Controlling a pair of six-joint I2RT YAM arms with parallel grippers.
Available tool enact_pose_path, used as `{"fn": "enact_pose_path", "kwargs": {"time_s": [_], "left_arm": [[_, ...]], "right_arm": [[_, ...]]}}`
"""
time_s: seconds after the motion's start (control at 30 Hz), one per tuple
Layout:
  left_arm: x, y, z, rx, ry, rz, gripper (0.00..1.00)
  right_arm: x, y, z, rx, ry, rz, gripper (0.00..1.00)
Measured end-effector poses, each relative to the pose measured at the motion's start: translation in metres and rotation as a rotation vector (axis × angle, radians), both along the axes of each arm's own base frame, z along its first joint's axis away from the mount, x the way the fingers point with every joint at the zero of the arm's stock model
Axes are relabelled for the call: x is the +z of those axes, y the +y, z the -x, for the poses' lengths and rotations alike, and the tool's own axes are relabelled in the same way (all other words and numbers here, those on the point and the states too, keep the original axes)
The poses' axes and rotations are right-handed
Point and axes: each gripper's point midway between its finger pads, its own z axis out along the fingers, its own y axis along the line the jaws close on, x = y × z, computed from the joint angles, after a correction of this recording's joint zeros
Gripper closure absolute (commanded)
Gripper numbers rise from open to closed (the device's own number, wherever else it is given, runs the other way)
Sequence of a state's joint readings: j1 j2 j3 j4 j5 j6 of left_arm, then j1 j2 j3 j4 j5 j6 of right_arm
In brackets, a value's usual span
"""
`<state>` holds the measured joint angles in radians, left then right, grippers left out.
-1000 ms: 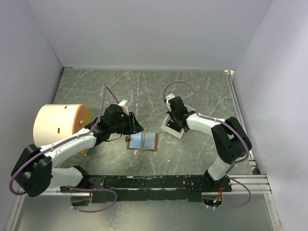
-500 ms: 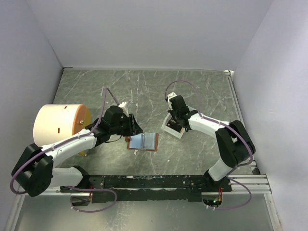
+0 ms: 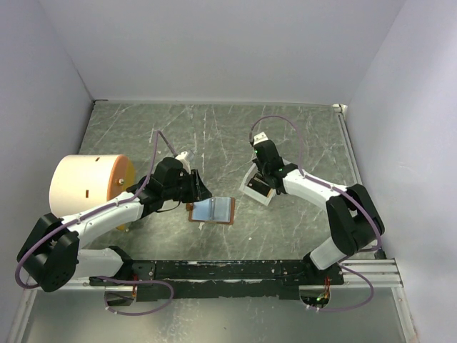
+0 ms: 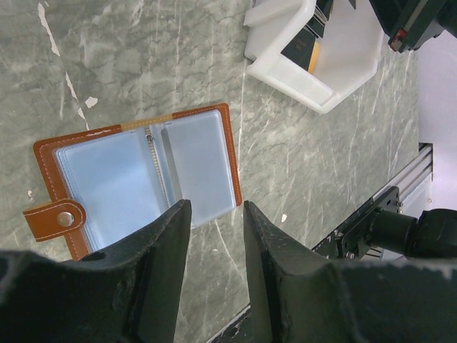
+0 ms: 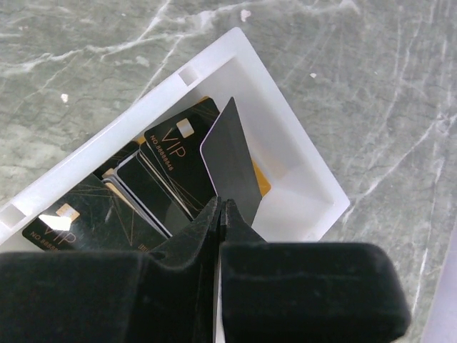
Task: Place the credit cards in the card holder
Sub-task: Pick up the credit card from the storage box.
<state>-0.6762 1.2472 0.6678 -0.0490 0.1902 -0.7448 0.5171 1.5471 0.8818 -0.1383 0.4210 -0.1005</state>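
1. Far left, a peach cylinder [image 3: 89,187] is sitting against the side wall, close beside the left arm.
2. The left gripper [image 4: 216,214] is hovering by the card holder [image 4: 136,175], with its fingers apart and nothing between them.
3. The card holder is lying open and flat on the marble table [image 3: 300,136], blue lining facing up. Its snap tab is sticking out past one short edge, and bare tabletop is showing all round it.
4. A strip of open marble is separating the holder's right edge from the white tray [image 5: 285,150]; the two are near but not touching.
5. The right gripper [image 5: 220,209] is pinching a dark card [image 5: 230,157] by its lower edge. It is holding the card tilted up on edge, inside the tray walls, over the other credit cards [image 5: 161,168] lying stacked in the tray.
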Motion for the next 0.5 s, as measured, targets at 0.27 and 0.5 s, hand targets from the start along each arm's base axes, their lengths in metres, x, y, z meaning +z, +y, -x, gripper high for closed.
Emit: {"fn": "enact_pose_path", "kwargs": {"time_s": [0.27,0.5], "left_arm": [[-0.003,0.001,0.002,0.0,0.005,-0.004,0.54],[-0.002,0.001,0.002,0.0,0.003,-0.002,0.54]], "right_arm": [[-0.007,-0.009,-0.007,-0.048,-0.02,0.048,0.95],[-0.025,-0.017,-0.006,-0.085,0.006,0.101,0.82]]}}
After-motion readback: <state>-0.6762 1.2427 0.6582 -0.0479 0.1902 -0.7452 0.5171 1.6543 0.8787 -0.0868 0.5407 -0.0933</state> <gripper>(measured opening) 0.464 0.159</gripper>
